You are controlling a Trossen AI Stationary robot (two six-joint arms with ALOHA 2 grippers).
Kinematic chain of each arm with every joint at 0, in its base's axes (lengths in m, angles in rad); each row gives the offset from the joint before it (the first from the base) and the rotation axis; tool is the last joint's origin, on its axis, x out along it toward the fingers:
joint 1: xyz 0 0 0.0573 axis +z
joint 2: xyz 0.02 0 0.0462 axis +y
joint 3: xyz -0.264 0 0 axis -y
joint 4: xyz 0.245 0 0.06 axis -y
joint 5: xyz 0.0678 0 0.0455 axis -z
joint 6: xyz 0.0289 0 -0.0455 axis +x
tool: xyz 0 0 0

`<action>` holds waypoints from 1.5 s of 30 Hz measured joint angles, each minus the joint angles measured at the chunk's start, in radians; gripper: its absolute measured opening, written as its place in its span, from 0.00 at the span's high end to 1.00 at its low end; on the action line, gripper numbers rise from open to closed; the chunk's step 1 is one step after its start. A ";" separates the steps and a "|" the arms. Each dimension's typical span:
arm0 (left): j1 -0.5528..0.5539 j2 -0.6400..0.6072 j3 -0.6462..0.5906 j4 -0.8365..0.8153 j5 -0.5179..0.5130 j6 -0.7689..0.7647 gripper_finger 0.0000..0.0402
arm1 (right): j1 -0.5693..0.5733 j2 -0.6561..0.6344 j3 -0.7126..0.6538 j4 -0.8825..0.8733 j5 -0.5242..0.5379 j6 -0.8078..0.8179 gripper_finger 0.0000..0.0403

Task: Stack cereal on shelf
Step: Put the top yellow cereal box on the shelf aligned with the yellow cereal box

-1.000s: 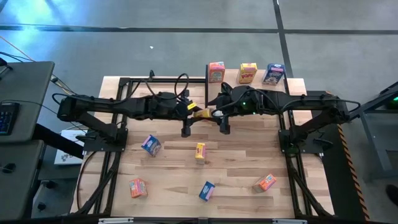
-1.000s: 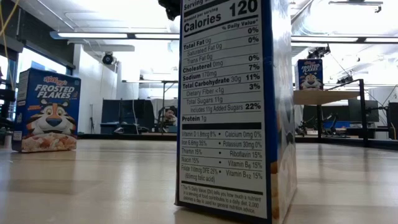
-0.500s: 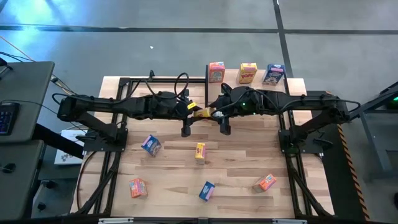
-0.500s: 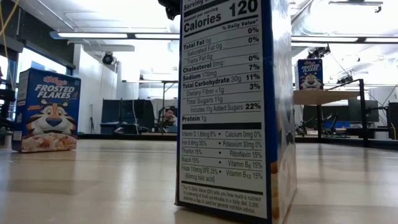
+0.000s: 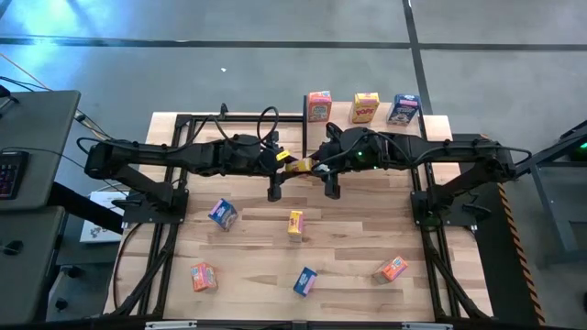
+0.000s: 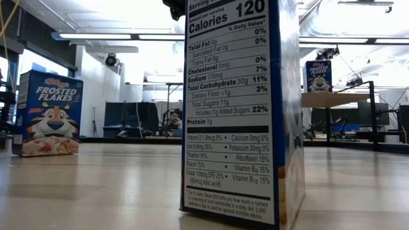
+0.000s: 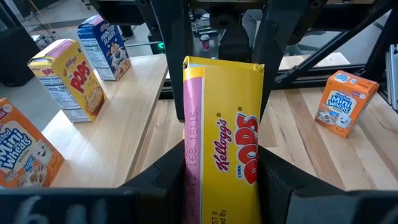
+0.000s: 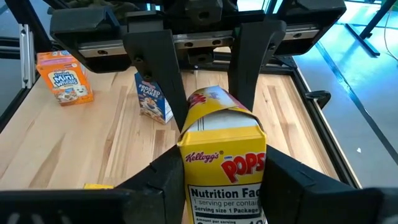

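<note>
Nine cereal boxes show from above: three stand in a row on the shelf [image 5: 367,124] at the far edge of the bench [image 5: 358,247], an orange-pink one [image 5: 319,105], a yellow one [image 5: 365,107] and a blue one [image 5: 404,109]; five lie scattered on the bench, two blue [image 5: 222,214] [image 5: 304,280], one yellow [image 5: 295,223] and two orange-pink [image 5: 203,276] [image 5: 392,269]. The ninth, a yellow Pops box [image 5: 298,167], hangs in the air between both arms above the bench's middle, its long axis running from one tool to the other. The left tool [image 7: 221,168] is clamped narrow on one end of it, and the right tool [image 8: 217,171] has its fingers against the sides of the other end, gripping it too. In the low view a blue box fills the middle, its top cut off, and hides the handover.
</note>
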 joint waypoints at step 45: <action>0.002 -0.086 -0.001 -0.012 0.000 -0.050 0.37 | -0.005 -0.228 -0.035 -0.180 0.257 -0.034 0.62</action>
